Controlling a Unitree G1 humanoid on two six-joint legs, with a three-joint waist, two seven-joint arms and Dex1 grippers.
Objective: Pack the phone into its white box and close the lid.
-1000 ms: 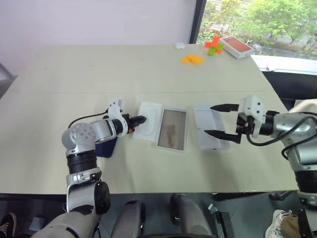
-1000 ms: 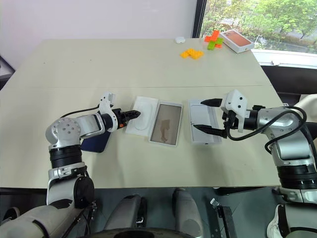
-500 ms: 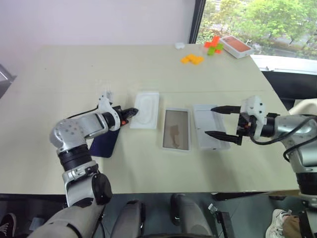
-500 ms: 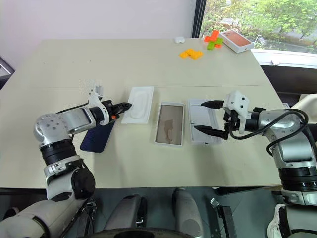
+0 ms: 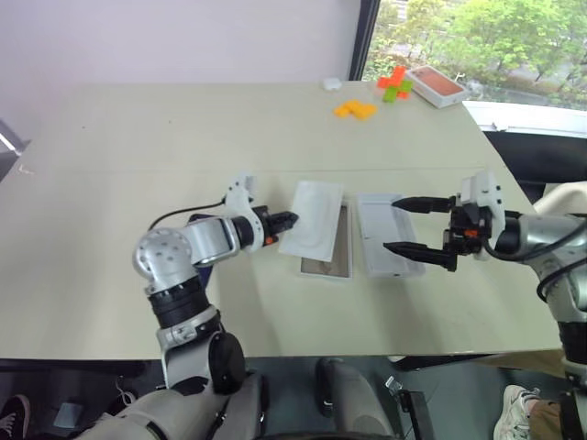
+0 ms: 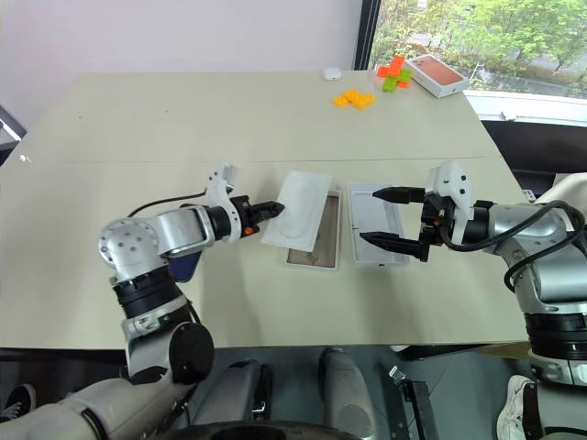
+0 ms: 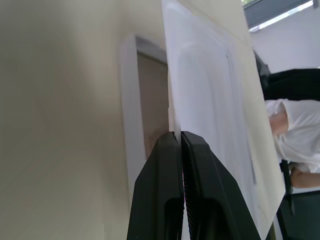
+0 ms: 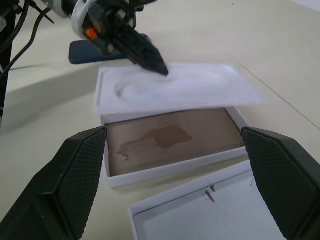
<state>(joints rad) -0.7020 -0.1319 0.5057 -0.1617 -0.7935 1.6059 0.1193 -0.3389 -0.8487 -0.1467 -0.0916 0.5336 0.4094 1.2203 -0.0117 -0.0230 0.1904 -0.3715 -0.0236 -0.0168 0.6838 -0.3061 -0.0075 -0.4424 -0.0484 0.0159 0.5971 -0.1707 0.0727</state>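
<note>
Two tools work over the beige counter (image 5: 138, 156). The left tool (image 5: 286, 220), mid-frame in the left eye view, has its fingers pressed together on the edge of a flat white insert (image 5: 313, 217), which it holds tilted above the left part of the box (image 5: 327, 263). The box lies at the centre of the frame, its brownish bottom showing below the insert. Just right of the box lies the lid (image 5: 389, 247), open side up, plain white inside. The right tool (image 5: 405, 225) hangs over the lid's right part with its fingers spread wide, gripping nothing. The phone (image 8: 92, 51) lies flat on the counter at the left, behind the left arm, well apart from the box; in the right eye view only its dark blue edge (image 6: 183, 266) peeks out under the forearm. At the upper right of the frame sit orange and green blocks (image 5: 367, 99) and a white box with an orange-red top (image 5: 437, 85).
</note>
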